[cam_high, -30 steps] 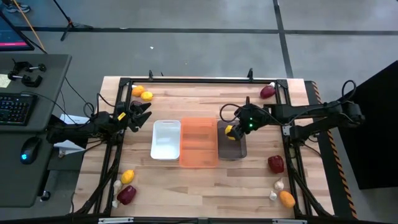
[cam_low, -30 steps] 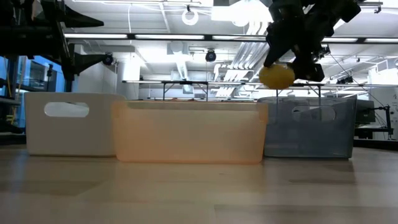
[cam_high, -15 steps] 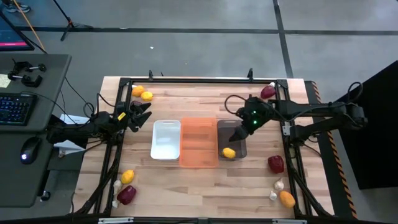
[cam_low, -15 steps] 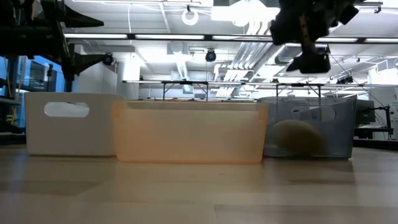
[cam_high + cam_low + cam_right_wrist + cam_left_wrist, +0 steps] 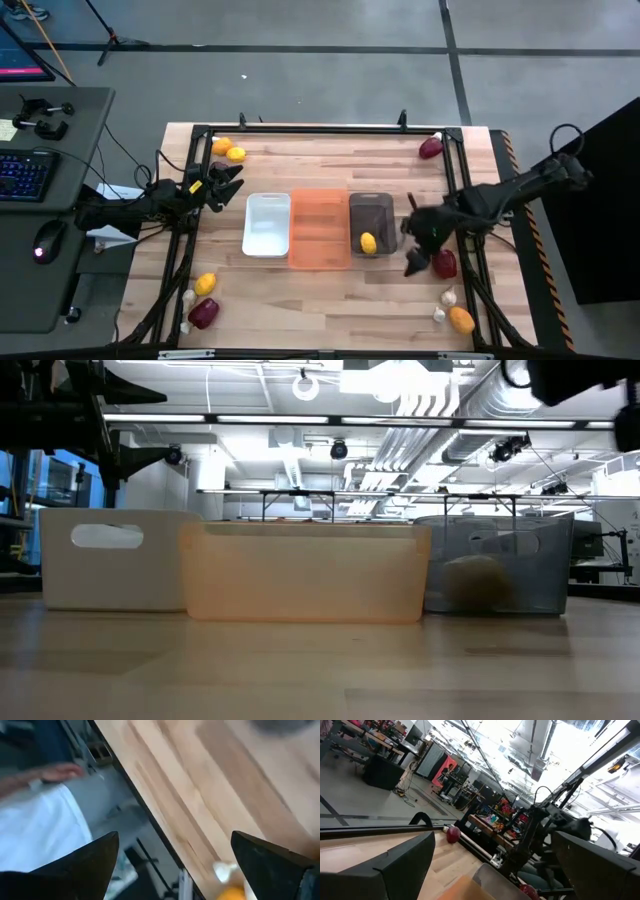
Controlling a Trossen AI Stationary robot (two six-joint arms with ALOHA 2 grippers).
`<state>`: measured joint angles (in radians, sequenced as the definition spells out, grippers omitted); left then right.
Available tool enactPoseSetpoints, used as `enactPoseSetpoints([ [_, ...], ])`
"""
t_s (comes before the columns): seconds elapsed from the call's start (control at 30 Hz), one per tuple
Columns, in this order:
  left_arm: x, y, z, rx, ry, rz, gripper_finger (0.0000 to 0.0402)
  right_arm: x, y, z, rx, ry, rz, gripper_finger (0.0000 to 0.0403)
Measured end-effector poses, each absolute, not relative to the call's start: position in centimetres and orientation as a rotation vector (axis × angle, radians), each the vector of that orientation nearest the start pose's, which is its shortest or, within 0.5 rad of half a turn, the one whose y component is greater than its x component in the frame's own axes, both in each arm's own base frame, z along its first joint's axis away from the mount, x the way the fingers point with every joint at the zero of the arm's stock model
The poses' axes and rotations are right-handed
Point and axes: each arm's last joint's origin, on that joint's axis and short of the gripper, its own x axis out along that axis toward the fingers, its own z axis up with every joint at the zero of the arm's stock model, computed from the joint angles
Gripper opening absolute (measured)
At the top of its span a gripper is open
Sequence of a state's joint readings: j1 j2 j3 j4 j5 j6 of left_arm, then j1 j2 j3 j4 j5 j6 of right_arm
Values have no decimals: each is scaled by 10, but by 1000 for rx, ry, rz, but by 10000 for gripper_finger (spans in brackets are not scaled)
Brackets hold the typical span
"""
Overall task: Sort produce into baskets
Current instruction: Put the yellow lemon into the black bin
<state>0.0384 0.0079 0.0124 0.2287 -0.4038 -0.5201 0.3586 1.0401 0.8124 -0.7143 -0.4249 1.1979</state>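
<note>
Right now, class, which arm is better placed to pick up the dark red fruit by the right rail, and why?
The right. Its open gripper hangs just beside that red fruit, next to the grey basket. The left gripper waits at the table's far left.

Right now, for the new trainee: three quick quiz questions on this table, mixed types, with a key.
1. True or false: the white bin holds a yellow fruit.
2. Multiple choice: the right gripper is (A) over the orange bin, (B) beside the dark red piece near the table's right edge, (C) over the grey bin.
3. Fill in: the one yellow fruit already sorted lies in the ___ bin.

Key
1. False; the white bin shows nothing inside.
2. B; its fingers are open, nothing held.
3. Grey.

The left gripper waits open, left of the white bin.
</note>
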Motion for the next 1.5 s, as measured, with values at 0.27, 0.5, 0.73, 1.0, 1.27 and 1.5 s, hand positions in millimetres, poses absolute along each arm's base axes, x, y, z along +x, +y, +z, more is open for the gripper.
enactPoseSetpoints([
  [0.27, 92, 15, 188, -552, -341, 371, 390, 163, 114, 253, 1063, 1430, 82, 376],
  [0.5, 92, 15, 189, -552, -341, 371, 390, 165, 152, 218, 1058, 1737, -54, 376],
  [0.73, 92, 15, 188, -552, -341, 370, 390, 166, 175, 176, 1019, 1961, -294, 376],
  [1.0, 92, 15, 188, -552, -341, 370, 390, 157, 192, 151, 965, 2121, -429, 376],
  [1.27, 92, 15, 188, -552, -341, 371, 390, 147, 204, 143, 927, 2194, -470, 376],
  [1.5, 92, 15, 188, -552, -341, 371, 390, 146, 212, 134, 918, 2192, -460, 376],
])
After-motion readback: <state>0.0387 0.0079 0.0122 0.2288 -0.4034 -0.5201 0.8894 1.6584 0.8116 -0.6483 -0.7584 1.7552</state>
